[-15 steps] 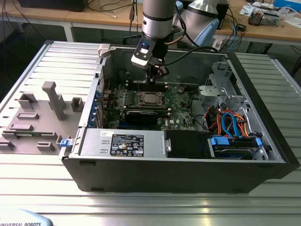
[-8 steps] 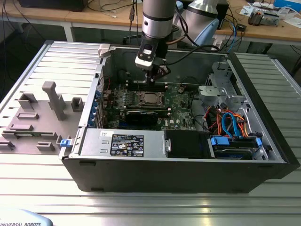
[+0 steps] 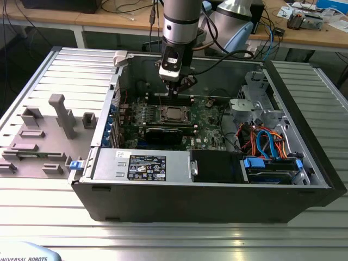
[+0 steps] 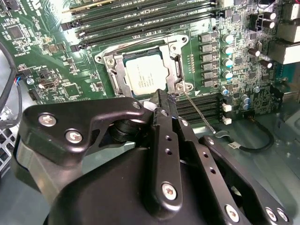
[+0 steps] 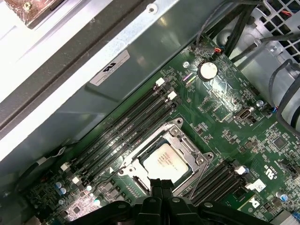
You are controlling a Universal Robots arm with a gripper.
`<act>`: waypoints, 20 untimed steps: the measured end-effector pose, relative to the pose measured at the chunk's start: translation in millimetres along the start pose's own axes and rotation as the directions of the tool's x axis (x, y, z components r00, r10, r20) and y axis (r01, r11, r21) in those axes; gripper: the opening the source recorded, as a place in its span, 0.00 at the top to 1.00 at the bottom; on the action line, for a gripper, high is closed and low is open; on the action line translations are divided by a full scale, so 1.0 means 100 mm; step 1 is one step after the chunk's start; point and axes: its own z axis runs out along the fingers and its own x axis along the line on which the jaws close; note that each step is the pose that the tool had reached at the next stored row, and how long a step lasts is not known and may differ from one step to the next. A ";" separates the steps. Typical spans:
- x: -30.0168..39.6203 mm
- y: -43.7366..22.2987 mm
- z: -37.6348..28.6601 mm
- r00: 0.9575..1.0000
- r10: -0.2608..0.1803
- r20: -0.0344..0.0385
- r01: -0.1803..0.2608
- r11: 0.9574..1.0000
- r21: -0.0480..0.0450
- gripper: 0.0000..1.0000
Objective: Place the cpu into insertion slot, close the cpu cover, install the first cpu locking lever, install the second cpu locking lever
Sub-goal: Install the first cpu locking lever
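Hanging pinched together just beside the loose locking lever (image 4: 199, 111), the tool (image 4: 165, 96) probably needed a slow, square push, as the cpu (image 4: 146, 75) sat in the insertion slot (image 4: 104, 58) beneath the lowered cpu cover (image 4: 117, 71).

A: Where does the exterior view stand?
B: High and well back from the open computer case (image 3: 190, 204), looking down into it, the arm (image 3: 181, 22) included.
A: And the wrist cameras?
B: Both wrist views sit close over the motherboard (image 4: 56, 70) (image 5: 225, 122), looking down past the gripper (image 4: 165, 96) (image 5: 160, 183) from different sides. All three views share the cpu (image 3: 173, 113) (image 4: 146, 72) (image 5: 165, 161).
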 end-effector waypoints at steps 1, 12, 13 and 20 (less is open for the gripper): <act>0.000 0.000 0.000 1.000 0.000 0.000 0.000 1.000 0.000 0.89; 0.000 0.000 0.000 1.000 -0.014 0.000 0.014 1.000 0.000 0.89; 0.000 -0.001 0.000 1.000 -0.021 0.000 0.021 1.000 0.001 0.89; 0.000 0.000 0.000 0.986 -0.168 -0.001 0.168 0.986 0.004 0.89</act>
